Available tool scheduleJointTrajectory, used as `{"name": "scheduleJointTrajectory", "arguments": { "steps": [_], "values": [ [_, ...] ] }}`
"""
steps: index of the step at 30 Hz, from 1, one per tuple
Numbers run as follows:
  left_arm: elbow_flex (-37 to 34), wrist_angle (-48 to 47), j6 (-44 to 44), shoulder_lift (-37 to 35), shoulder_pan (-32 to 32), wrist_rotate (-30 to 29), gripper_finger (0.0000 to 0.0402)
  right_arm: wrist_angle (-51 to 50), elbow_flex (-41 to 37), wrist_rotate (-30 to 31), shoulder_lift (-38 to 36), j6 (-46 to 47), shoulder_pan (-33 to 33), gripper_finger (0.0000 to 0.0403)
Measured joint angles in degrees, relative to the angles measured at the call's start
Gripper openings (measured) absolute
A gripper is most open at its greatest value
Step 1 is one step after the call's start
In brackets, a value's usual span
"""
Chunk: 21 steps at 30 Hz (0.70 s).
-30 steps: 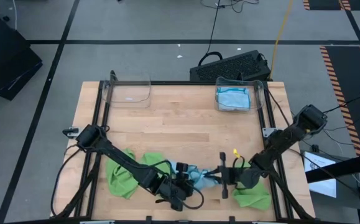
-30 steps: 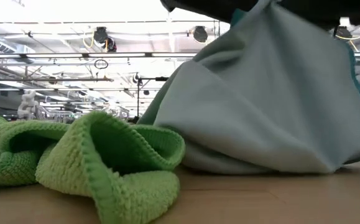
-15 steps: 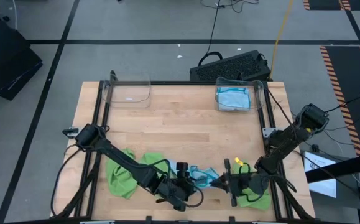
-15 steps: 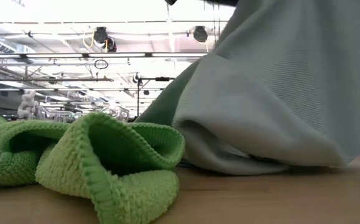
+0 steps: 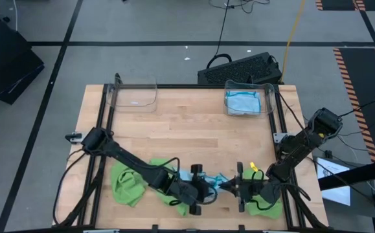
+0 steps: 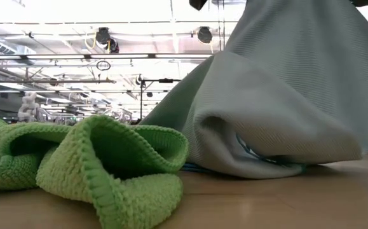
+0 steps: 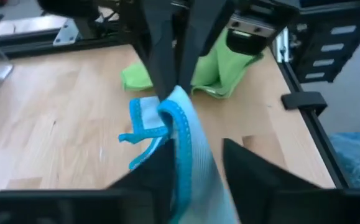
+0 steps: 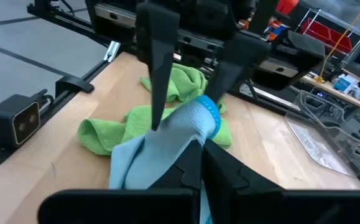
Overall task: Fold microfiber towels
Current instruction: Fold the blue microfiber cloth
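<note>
1. Where my two grippers meet at the near edge of the table [image 5: 187, 123], my left gripper [image 5: 203, 191] is still open around, and my right gripper [image 5: 234, 188] is closed on, the same light blue towel [image 5: 217, 184], which is held bunched between them above the wood.
2. In the low view the blue towel [image 6: 285, 102] hangs down with its lower fold resting on the table; its upper part and both grippers are cut off at the frame edge.
3. A green towel [image 5: 127, 183] lies crumpled under my left arm, and a second green towel [image 5: 265, 206] is partly hidden under my right arm.
4. No writing or label can be read.
5. At the far edge, one clear bin [image 5: 245, 98] holds a folded blue towel [image 5: 244, 103]; the other clear bin [image 5: 134, 94] stands well apart.
</note>
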Motion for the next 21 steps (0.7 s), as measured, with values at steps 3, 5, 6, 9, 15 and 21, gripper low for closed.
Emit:
{"name": "scheduleJointTrajectory", "arguments": {
  "steps": [3, 5, 6, 9, 15, 21],
  "values": [
    [0.0, 1.6, 2.8, 0.0, -0.3, -0.3, 0.0046, -0.3, 0.0, 0.0, 0.0, 0.6, 0.0, 0.0002],
    [0.0, 2.4, 3.7, 0.0, -0.4, -0.6, 0.0013, -0.6, 0.0, -0.2, 0.0, 1.8, 0.0, 0.0003],
    [0.0, 2.6, 4.3, 0.0, -0.6, -0.9, 0.0011, -0.9, 0.0, -0.2, 0.0, 3.2, 0.0, 0.0006],
    [0.0, 2.0, 7.4, 0.0, -1.5, -3.8, 0.0013, -2.4, 0.0, -0.1, 0.0, 8.0, 0.3, 0.0029],
    [0.0, -6.0, 12.4, 0.4, -2.7, -9.1, 0.0007, -7.0, 0.0, -3.9, 0.0, 20.5, 0.3, 0.0115],
    [-0.1, -10.7, 14.0, 0.7, -3.7, -10.1, 0.0006, -13.3, 0.0, -14.7, -0.1, 36.8, -1.1, 0.0175]
  ]
}}
